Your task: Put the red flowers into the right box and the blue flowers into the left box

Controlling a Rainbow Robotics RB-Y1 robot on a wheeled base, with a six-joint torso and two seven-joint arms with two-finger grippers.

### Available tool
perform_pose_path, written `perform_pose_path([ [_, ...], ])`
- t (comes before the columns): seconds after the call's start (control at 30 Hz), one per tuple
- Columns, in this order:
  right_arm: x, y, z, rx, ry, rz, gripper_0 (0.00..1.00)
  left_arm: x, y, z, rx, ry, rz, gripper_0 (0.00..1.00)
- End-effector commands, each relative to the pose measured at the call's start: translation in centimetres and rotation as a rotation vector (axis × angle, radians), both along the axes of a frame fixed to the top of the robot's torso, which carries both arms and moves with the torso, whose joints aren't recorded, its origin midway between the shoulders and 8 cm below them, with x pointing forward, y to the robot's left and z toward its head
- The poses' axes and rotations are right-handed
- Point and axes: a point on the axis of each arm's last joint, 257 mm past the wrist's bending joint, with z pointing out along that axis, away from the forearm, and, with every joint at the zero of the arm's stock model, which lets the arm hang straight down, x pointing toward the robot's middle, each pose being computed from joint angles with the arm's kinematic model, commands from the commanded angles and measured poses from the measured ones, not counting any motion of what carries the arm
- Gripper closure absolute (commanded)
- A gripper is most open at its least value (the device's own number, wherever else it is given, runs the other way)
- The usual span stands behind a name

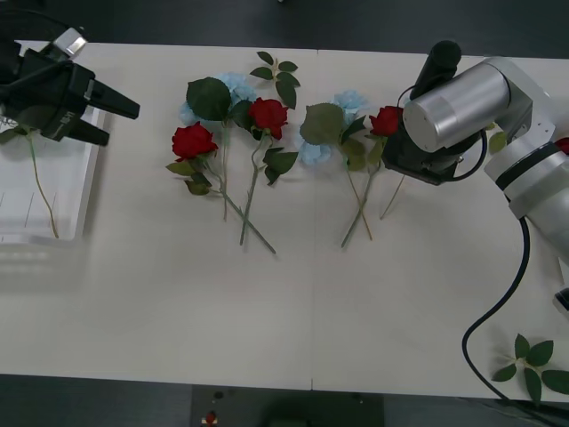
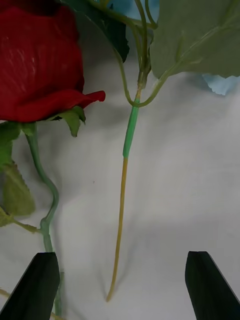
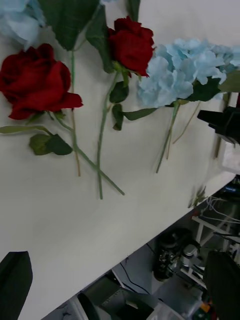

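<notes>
- Front view: you see the pale white table (image 1: 293,311) with the flowers laid in a row across its far half. The three artificial red flowers, deep red rose blooms on thin green stems, lie apart: one at the left of the group (image 1: 193,140), one in the middle (image 1: 268,114), one at the right (image 1: 386,120) just beside your right arm. The pale sky-blue flowers with large dark green leaves lie among them, one head behind the left pair (image 1: 233,86) and others between the middle and right rose (image 1: 348,100). The left claw (image 1: 105,118), black, hangs over the far corner of the left box (image 1: 67,182), a white translucent ribbed plastic tray at the table's left edge, with its fingers spread; a thin green stem (image 1: 40,191) lies in that tray. The right arm's silver wrist covers the right claw, low over the stems beside the right rose. Loose green leaf sprigs (image 1: 533,365) lie at the table's near right corner.
- Right wrist view: the right claw (image 2: 120,285) is open, its two black fingers (image 2: 35,287) set wide apart just above the table. A yellow-green stem (image 2: 120,220) lies between them; the rose's stem (image 2: 47,220) runs close by one finger.
- Left wrist view: the left claw (image 3: 120,280) is open and holds nothing. Beyond it lie two roses (image 3: 37,80) and blue heads (image 3: 182,70) on the table.
</notes>
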Motion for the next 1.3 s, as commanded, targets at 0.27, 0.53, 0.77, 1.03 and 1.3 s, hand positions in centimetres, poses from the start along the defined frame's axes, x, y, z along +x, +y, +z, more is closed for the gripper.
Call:
perform_pose_path([
  [0.27, 3.0, -1.2, 0.5, -0.036, -0.084, -0.010, 0.27, 1.0, -3.1, -2.2, 0.006, -0.062, -0.048, 0.00],
  [0.53, 4.1, -0.6, -0.5, -0.020, -0.117, 0.012, 0.27, 2.8, -3.9, -4.0, 0.082, -0.138, -0.027, 0.00],
  [0.77, 4.4, 0.7, -1.2, 0.006, -0.126, 0.046, 0.27, 3.9, -3.2, -4.0, 0.093, -0.168, 0.009, 0.00],
  [1.03, 4.8, 0.2, -1.3, -0.028, -0.145, 0.073, 1.00, 4.5, -1.8, -5.7, 0.149, -0.177, 0.041, 0.00],
  [1.3, 5.0, -0.2, -1.1, -0.051, -0.153, 0.088, 1.00, 6.2, -2.4, -8.2, 0.169, -0.230, 0.089, 0.00],
])
